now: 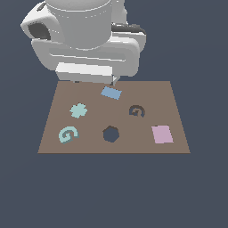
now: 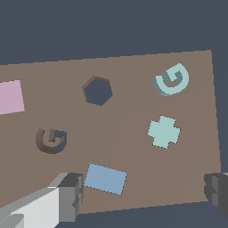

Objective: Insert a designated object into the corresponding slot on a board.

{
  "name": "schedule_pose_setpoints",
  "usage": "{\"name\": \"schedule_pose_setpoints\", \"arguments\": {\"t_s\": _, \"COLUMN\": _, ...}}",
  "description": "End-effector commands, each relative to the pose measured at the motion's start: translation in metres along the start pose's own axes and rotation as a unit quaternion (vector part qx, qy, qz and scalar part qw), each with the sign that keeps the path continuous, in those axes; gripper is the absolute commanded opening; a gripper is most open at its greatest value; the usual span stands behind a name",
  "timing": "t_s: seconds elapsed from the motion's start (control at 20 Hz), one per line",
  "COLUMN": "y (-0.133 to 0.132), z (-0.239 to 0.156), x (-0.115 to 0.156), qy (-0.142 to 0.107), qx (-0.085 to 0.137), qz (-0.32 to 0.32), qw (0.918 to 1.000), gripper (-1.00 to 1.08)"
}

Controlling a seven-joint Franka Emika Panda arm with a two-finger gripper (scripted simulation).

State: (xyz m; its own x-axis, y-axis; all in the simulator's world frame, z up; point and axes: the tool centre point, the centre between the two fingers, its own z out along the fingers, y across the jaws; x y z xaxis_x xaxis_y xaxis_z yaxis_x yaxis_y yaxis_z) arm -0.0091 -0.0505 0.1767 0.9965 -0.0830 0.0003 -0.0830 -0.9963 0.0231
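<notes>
The light-teal spiral piece point(image 1: 68, 134) point(image 2: 172, 79) lies flat on the brown board point(image 1: 89, 147) point(image 2: 133, 151) near its front corner on the exterior view's left. The dark spiral slot point(image 1: 136, 111) point(image 2: 51, 139) is cut into the board right of centre. My gripper point(image 2: 144, 193) hovers over the board's far edge, mostly hidden behind the arm's body in the exterior view. It stands open with nothing between its fingers point(image 2: 71, 196), well away from the spiral.
A teal cross-shaped piece point(image 1: 78, 110) point(image 2: 164, 132), a blue rectangle point(image 1: 111, 93) point(image 2: 106, 178) and a pink square point(image 1: 162, 134) point(image 2: 10, 97) also lie on the board. A dark polygonal hole point(image 1: 111, 134) point(image 2: 97, 90) sits near the front middle.
</notes>
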Motion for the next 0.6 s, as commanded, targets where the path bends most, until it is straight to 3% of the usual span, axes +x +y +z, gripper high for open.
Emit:
{"name": "schedule_pose_setpoints", "arguments": {"t_s": 0.0, "y": 0.0, "z": 0.0, "x": 0.0, "qy": 0.0, "qx": 0.0, "qz": 0.0, "qw": 1.0, "gripper": 1.0}}
{"name": "schedule_pose_setpoints", "arguments": {"t_s": 0.55, "y": 0.002, "z": 0.011, "x": 0.012, "qy": -0.001, "qx": 0.001, "qz": 0.046, "qw": 0.9989, "gripper": 1.0}}
